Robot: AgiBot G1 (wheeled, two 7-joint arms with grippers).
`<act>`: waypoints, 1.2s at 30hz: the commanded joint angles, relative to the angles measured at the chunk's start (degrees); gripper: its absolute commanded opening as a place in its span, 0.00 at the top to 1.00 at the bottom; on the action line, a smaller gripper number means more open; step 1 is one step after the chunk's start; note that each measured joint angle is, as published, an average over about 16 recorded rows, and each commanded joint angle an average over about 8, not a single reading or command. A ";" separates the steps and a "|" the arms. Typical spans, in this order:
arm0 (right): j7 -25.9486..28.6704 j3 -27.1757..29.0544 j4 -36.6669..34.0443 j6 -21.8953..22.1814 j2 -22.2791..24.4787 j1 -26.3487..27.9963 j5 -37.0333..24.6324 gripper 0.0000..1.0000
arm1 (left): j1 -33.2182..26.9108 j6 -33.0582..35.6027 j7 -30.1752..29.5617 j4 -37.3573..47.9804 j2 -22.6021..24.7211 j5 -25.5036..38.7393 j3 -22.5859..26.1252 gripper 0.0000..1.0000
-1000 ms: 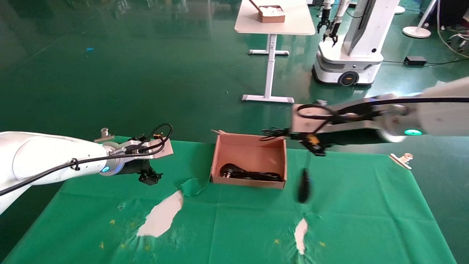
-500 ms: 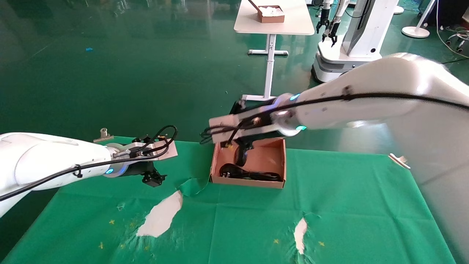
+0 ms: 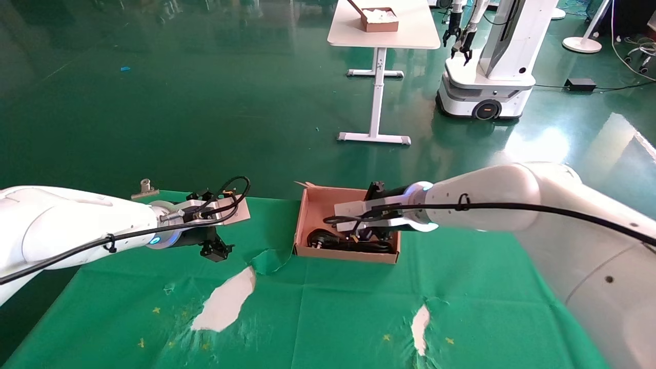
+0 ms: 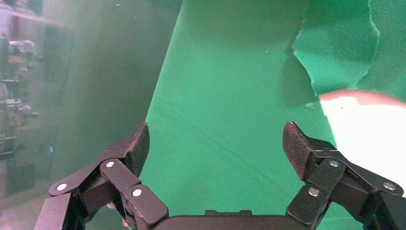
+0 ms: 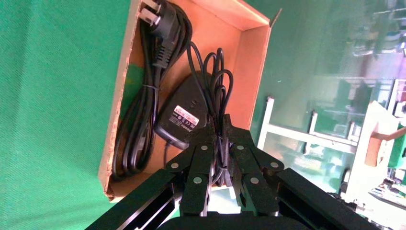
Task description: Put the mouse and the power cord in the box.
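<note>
The right pincer (image 5: 219,132) reaches into the box (image 3: 309,209) from the robot's right, its arm stretched low across the green-covered worktop (image 3: 333,307). In the right wrist view its two fingers are pressed close together, pinching the thin looped cable of the mouse (image 5: 184,112). The mouse itself lies inside the box with its underside up, a label showing on it. It appears to rest on the box floor, though the view does not settle whether it is fully down or hanging a little by its cable.

The power cord (image 5: 143,124) also lies in the box, wound in a long coil along the wall nearest the robot, with its chunky plug (image 5: 155,17) at one end of that wall. The mouse sits just beside the coil, toward the middle of the box. From the head view the cord (image 3: 353,245) shows as a dark bundle along the near wall, with the right pincer (image 3: 365,234) above it, largely hidden by the wrist.

The left pincer (image 4: 215,143) hovers over the left part of the worktop, well apart from the box. Its fingers are spread wide and hold nothing. Below it the green cloth is torn, and a pale patch (image 3: 225,300) of bare surface shows through; a second, smaller tear (image 3: 421,328) lies nearer the robot's right.
</note>
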 commanded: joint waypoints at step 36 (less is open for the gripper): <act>3.71 11.82 12.30 -11.95 12.42 -9.81 19.32 0.00 | 0.03 -0.03 0.10 0.14 0.08 -0.07 -0.02 0.00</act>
